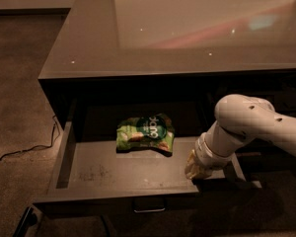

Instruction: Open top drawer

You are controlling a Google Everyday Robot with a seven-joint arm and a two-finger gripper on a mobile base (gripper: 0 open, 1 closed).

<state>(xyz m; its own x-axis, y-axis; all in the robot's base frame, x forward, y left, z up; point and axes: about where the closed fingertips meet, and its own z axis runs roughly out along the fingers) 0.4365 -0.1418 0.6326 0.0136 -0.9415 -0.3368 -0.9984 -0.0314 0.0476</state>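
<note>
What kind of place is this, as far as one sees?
Probably an office or break area: a glossy grey counter, a carpeted floor with a cable, and a green snack bag in the open top drawer. The gripper sits low in the drawer near its front edge.
</note>
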